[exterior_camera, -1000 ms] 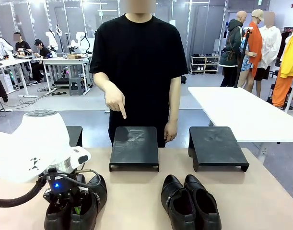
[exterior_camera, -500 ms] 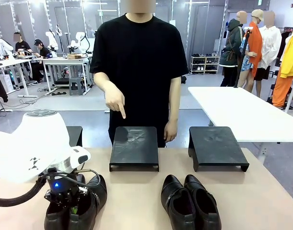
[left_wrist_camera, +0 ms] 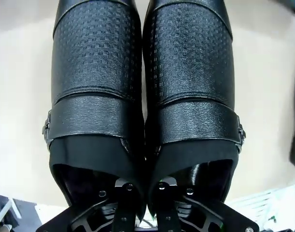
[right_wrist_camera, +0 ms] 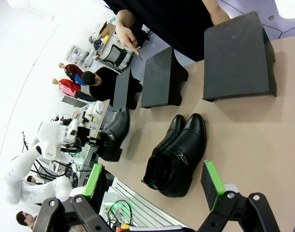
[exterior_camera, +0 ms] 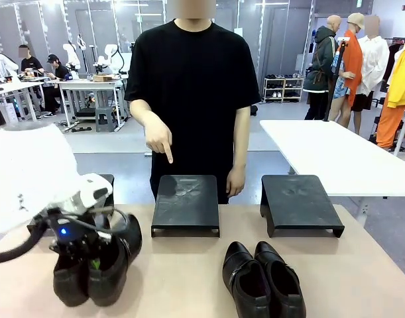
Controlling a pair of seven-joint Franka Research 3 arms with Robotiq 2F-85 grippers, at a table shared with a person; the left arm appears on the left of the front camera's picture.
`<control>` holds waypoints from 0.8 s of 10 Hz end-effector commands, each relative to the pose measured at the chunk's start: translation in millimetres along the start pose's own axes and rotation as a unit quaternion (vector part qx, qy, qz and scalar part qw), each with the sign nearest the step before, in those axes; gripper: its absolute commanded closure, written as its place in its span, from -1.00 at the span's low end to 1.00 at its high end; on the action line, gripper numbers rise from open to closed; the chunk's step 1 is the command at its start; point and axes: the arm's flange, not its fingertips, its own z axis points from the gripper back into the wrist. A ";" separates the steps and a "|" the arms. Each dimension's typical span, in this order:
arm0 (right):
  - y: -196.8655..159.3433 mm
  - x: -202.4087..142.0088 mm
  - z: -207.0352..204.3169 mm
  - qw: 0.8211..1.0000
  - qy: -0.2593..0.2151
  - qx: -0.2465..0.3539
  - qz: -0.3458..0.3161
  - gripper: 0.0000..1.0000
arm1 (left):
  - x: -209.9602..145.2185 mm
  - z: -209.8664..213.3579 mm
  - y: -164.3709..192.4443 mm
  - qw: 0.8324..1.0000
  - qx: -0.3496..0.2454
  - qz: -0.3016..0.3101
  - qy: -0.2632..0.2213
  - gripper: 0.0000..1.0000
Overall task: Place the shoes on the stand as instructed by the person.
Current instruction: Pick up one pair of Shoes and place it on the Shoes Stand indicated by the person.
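Left arm point(exterior_camera: 30, 179) has lifted up-left, buckled shoes point(exterior_camera: 119, 252) now off the table point(exterior_camera: 189, 278) at lower left, left gripper point(exterior_camera: 93, 265) clamped on their inner walls, right gripper point(right_wrist_camera: 152, 181) spread wide, person's hand point(exterior_camera: 159, 140) points at centre stand point(exterior_camera: 186, 199), likely next target.

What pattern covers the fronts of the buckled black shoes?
The buckled black leather shoes carry an embossed square grid; left wrist view.

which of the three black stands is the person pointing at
The middle stand, right under the person's downward-pointing finger. The right stand and the left stand, partly behind the left arm, have nothing pointed at them.
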 end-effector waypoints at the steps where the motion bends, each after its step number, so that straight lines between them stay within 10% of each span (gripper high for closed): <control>1: 0.5 0.6 1.0 1.000 -0.005 0.006 0.006 -1.00 | -15.0 40.3 9.4 0.999 -0.010 -0.016 -0.051 1.00; 8: 0.5 0.6 1.0 1.000 -0.005 0.006 0.006 -1.00 | 1.8 60.6 -10.0 0.998 -0.018 -0.021 -0.064 1.00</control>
